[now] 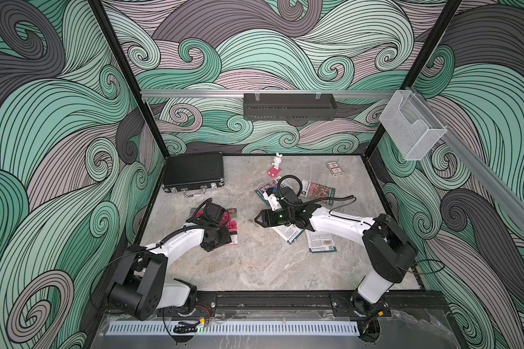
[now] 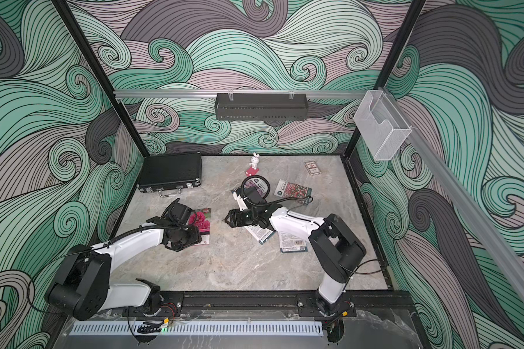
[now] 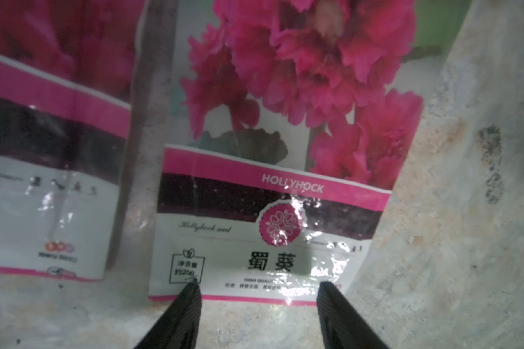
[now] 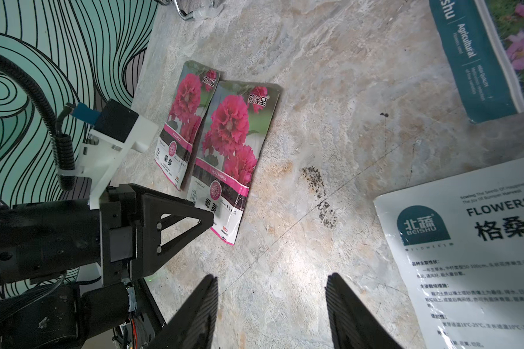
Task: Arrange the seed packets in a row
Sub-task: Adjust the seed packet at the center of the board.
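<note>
Left gripper [image 3: 258, 285] is down low over the near hollyhock packet [image 3: 273, 229], jaws released, both black fingertips [image 3: 189, 302] sitting at its printed bottom edge with nothing pinched between them; whether they actually touch the foil, I cannot tell; the second hollyhock packet [image 3: 52, 181] lies face up just beside it, a shadowed strip of table [image 3: 139, 151] showing between the two at this end; over to the right gripper [image 4: 271, 281], jaws likewise parted, fingers spread above bare stone and holding nothing, pointed toward that magenta pair; in both top views the right arm stretches across a loose cluster in the middle of the table; a purple-pink packet [image 1: 265, 189] and a red-pink packet [image 1: 319, 189] lie face up behind the wrist; a first white-backed packet [image 1: 289, 235] and a second white-backed packet [image 1: 321, 243] lie text side up, partly under the forearm; along the back sit the rabbit figurine [image 1: 276, 164], the card box [image 1: 333, 168] and a black case [image 1: 194, 175]
</note>
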{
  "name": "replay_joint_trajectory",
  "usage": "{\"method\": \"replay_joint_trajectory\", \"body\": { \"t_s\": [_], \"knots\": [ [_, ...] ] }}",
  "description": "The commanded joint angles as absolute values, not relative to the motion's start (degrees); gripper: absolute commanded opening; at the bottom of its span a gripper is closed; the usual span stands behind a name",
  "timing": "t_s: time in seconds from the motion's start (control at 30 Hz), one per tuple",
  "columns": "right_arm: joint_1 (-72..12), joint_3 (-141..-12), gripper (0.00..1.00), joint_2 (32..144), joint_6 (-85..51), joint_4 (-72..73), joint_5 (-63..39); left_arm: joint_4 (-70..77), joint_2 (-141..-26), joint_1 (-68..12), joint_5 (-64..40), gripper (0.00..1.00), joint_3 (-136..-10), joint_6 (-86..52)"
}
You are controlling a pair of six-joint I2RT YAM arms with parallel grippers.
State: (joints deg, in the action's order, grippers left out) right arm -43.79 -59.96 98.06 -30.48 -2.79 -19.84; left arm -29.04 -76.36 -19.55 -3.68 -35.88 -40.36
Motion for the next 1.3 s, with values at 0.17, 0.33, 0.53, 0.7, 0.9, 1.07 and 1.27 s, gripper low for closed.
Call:
{"method": "replay_joint_trajectory", "body": {
  "t_s": [0.17, 0.33, 0.53, 0.7, 0.9, 1.07, 1.27],
  "knots": [
    [-43.69, -58.91, 0.58, 98.27, -29.81, -1.89, -20.74, -29.14, -78.14, -19.28, -1.98, 0.63, -36.86, -40.78],
    [-43.68, -58.58, 0.58, 98.38, -29.75, -1.5, -20.78, -29.97, -77.86, -19.3, -1.32, 0.63, -37.37, -40.52],
    [-43.69, -58.23, 0.58, 98.33, -29.6, -1.23, -20.9, -31.24, -77.19, -19.26, -0.54, 0.63, -38.03, -40.26],
    [-43.68, -58.37, 0.58, 98.5, -29.46, -1.32, -20.82, -32.16, -76.69, -19.3, 0.0, 0.63, -38.43, -40.09],
    [-43.56, -59.32, 0.58, 97.6, -28.73, -2.61, -20.25, -32.38, -74.93, -19.47, -1.14, 0.62, -38.87, -40.37],
    [-40.25, -63.15, 0.59, 93.05, -27.07, -8.16, -20.65, -35.42, -70.56, -20.8, -0.88, 0.62, -43.44, -39.21],
    [-28.16, -66.7, 0.59, 93.81, -29.25, -10.51, -28.71, -37.09, -69.73, -24.71, -0.04, 0.63, -51.79, -37.78]
  ]
}}
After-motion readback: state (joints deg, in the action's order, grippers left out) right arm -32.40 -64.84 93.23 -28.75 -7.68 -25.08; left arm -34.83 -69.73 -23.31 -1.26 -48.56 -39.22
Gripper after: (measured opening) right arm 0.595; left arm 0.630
